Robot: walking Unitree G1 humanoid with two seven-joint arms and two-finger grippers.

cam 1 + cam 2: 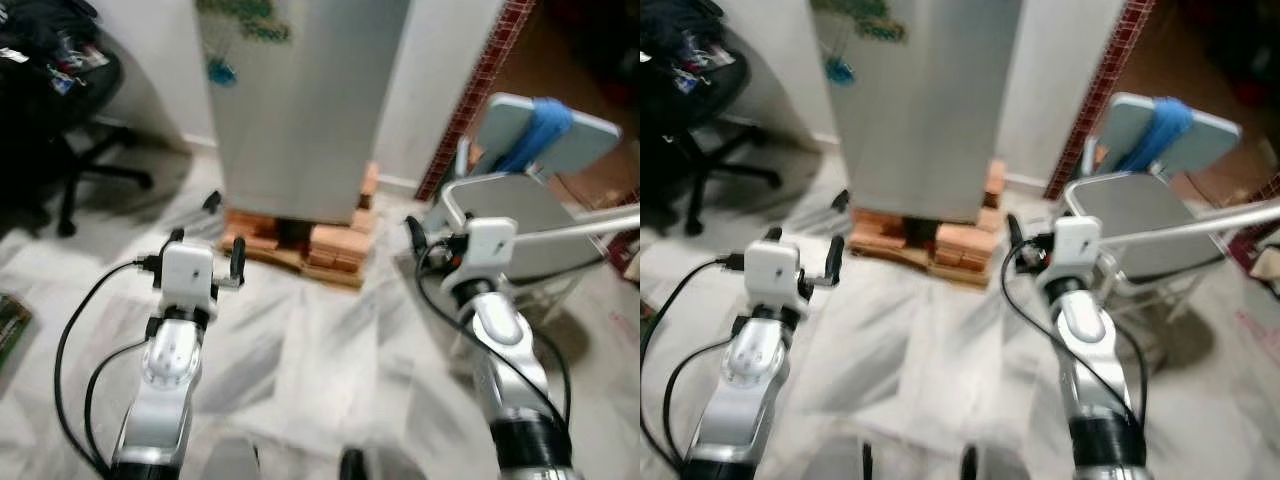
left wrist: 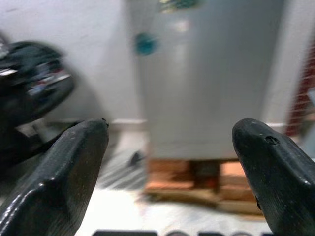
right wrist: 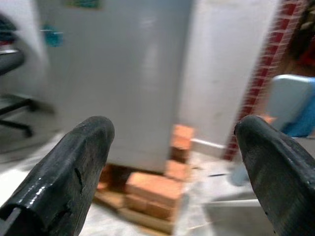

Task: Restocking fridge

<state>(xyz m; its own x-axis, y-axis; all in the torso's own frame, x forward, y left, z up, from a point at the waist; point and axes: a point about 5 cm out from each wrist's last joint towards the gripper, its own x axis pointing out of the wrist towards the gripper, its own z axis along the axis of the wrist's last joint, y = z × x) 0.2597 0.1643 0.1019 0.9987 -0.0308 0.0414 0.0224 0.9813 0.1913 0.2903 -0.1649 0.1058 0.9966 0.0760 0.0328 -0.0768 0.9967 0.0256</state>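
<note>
1. Grey fridge point(image 1: 300, 110) sits shut straight ahead of both jaws, propped on bricks point(image 1: 335, 245); door stickers too blurry to read.
2. Left gripper point(image 2: 170, 147) and right gripper point(image 3: 172, 152): jaws spread wide, holding nothing.
3. Folding chair point(image 1: 530, 190) just beyond the right jaws, office chair point(image 1: 50, 90) off past the left.

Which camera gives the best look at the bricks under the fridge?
The right wrist view: the bricks sit large between the open fingers, stacked under the fridge. The eye views show them smaller, and the left wrist view shows them blurred.
</note>
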